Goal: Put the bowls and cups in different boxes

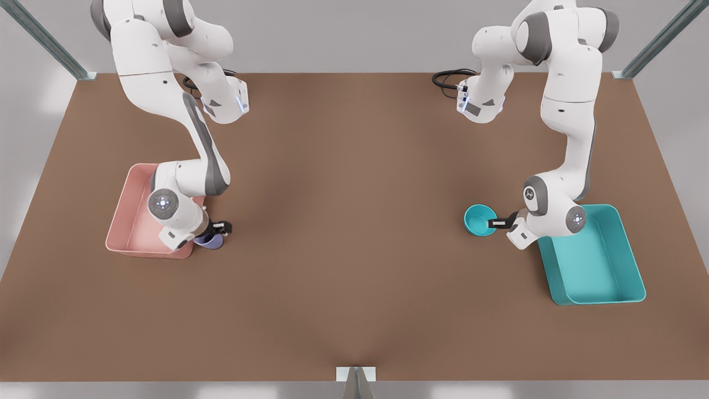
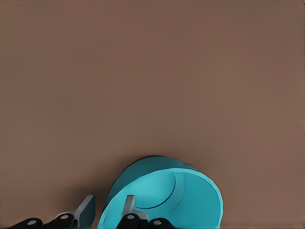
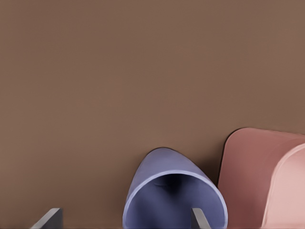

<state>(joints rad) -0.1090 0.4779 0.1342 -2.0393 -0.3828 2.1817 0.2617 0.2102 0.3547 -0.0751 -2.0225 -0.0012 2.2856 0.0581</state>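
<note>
While both arms reach down from the far edge of the brown table [image 1: 354, 277], each folds at the elbow so its wrist hangs low over the surface. On the front view's right, the left gripper [image 1: 494, 223] points sideways at the teal bowl [image 1: 479, 219]; in the left wrist view one finger [image 2: 127, 209] sits inside the rim and the other [image 2: 86, 210] outside, straddling the bowl's wall [image 2: 162, 195], and I cannot tell whether they are pressing on it. That bowl stands on the table just beside the teal box [image 1: 595, 257], outside it. On the front view's left, the right gripper [image 1: 217, 230] is over the lavender cup [image 1: 209, 240], its fingers [image 3: 50, 219] spread apart, one inside the cup's mouth and the other outside, released. This cup rests on the table against the pink box [image 1: 133, 221], at that box's near corner; the wrist hides much of both
</note>
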